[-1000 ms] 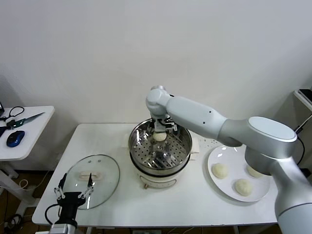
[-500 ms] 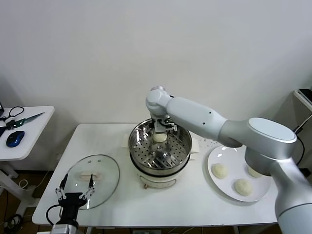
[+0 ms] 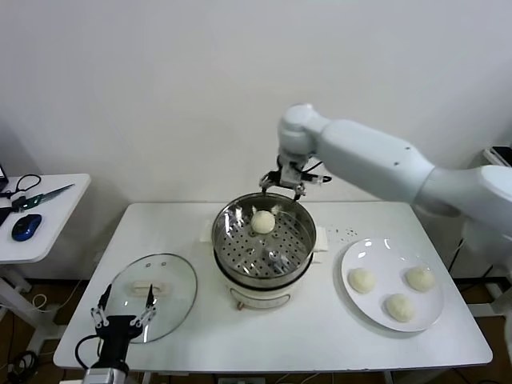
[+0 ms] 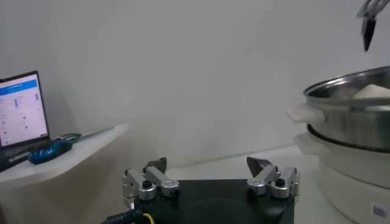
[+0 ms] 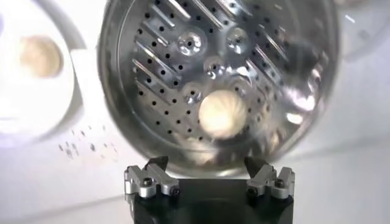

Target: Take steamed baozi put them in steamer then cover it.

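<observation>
Right end effector (image 3: 286, 187) spread wide and empty, raised just above the far rim of the steamer (image 3: 262, 244). One bun (image 3: 262, 222) already down on the perforated tray, toward the back, lying ahead of those fingers in the right wrist view.

Three buns left on the plate (image 3: 354, 254), off to the right of the steamer and nearer the robot than the end effector: nearest bun (image 3: 362, 279) on the plate's left side, another (image 3: 419, 278) on its right side, a third (image 3: 399, 306) at the front. Clearly the right arm's reach. No long axis to line up on: all round, smooth, domed, cream-white.

Left end effector (image 3: 122, 316) also spread and empty, raised above the front-left tabletop edge, just at the near rim of the lid (image 3: 164, 279), which lies flat left of the steamer, white handle up.
</observation>
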Controlling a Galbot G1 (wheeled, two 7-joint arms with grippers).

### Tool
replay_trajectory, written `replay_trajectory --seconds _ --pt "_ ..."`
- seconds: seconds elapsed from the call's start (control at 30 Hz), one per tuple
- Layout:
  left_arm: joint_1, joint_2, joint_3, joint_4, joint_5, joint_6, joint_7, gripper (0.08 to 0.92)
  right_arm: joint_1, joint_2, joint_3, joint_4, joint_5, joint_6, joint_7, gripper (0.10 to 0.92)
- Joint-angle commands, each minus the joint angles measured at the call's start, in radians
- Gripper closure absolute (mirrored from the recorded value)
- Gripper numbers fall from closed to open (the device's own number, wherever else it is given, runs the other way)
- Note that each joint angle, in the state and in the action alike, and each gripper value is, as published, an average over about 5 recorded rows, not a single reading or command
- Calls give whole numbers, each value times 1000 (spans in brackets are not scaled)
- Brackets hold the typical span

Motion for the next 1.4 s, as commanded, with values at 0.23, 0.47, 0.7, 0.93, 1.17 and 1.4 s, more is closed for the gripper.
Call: replay_trajectory --seconds 0.23,0.47,0.7,0.93,1.17,1.4 --pt "14 4 5 -12 8 -1 0 177 40 -394 -200 104 574 -585 100 203" --pt "30 3 3 -15 11 -5 -1 177 -122 -482 -198 161 491 -597 107 203" --pt "45 -1 3 -13 17 -11 -2 177 -360 -470 -4 104 355 -592 104 203" --pt "53 -6 1 -9 19 -14 -3 177 -487 -416 88 61 280 -586 106 203" --pt "60 -7 -1 -2 20 -19 -3 177 -519 -384 111 28 251 -582 107 203" --pt "62 -7 0 7 20 -23 -3 177 -537 -352 143 -24 223 -571 108 203"
